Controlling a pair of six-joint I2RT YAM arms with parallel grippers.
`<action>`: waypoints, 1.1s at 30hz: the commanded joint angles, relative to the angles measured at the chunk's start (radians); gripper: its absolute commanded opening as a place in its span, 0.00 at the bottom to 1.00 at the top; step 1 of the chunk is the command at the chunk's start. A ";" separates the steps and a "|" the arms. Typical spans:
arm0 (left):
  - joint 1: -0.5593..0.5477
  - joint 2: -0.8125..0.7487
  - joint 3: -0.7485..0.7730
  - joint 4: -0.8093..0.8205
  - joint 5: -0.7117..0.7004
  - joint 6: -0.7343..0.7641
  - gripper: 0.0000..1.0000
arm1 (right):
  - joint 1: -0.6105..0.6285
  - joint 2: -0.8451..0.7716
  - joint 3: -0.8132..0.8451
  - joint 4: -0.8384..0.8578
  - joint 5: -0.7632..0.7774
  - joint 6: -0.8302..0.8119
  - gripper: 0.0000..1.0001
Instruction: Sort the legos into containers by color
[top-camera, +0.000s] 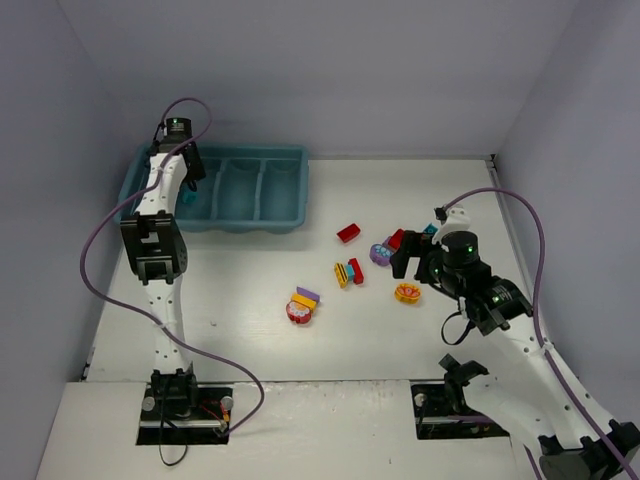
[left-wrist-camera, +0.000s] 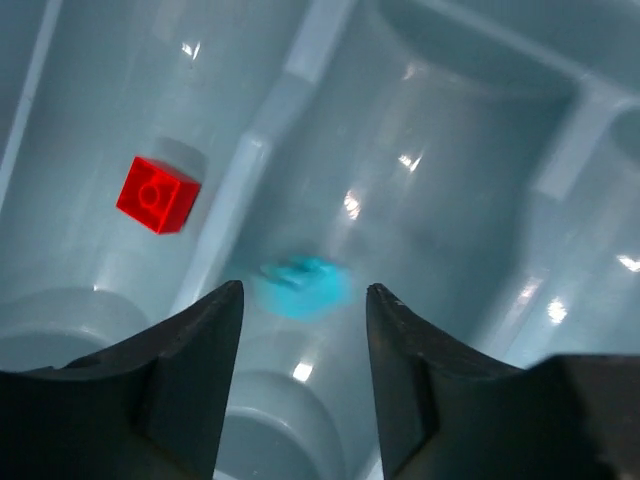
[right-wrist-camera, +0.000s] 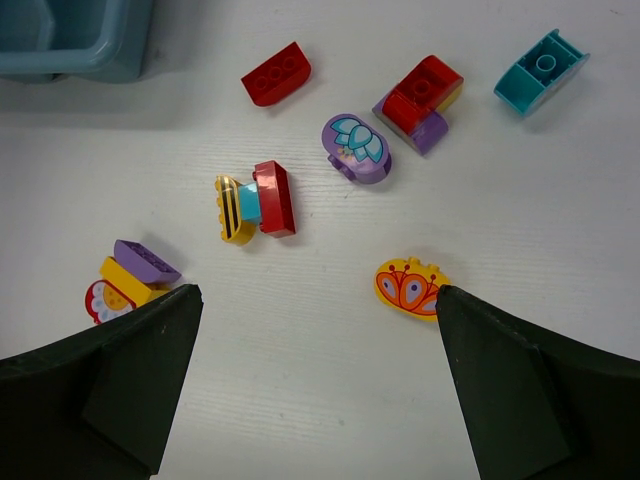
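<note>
My left gripper (top-camera: 190, 182) hangs open over the left end of the teal-blue tray (top-camera: 300, 190). In the left wrist view the left gripper (left-wrist-camera: 303, 292) is open, with a blurred teal piece (left-wrist-camera: 300, 283) just beyond the fingertips in one compartment. A red brick (left-wrist-camera: 157, 194) lies in the compartment to its left. My right gripper (top-camera: 415, 262) is open and empty above the table. In the right wrist view the right gripper (right-wrist-camera: 318, 295) has its right finger beside a yellow butterfly piece (right-wrist-camera: 405, 285).
Loose on the table are a red brick (right-wrist-camera: 275, 73), a purple flower piece (right-wrist-camera: 357, 147), a red-yellow-purple stack (right-wrist-camera: 420, 102), a teal brick (right-wrist-camera: 540, 70), a bee-striped stack (right-wrist-camera: 255, 202) and a purple-yellow-red stack (right-wrist-camera: 130, 275). The tray corner (right-wrist-camera: 75, 35) shows at top left.
</note>
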 joint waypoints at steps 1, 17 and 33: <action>-0.008 -0.135 -0.024 0.080 0.044 0.006 0.47 | 0.002 0.027 0.003 0.048 0.026 0.003 1.00; -0.438 -0.486 -0.374 0.141 0.191 0.121 0.62 | 0.002 0.013 0.012 0.053 0.003 -0.019 1.00; -0.750 -0.017 -0.008 0.106 0.250 0.250 0.62 | 0.002 -0.082 0.001 0.041 -0.057 -0.003 1.00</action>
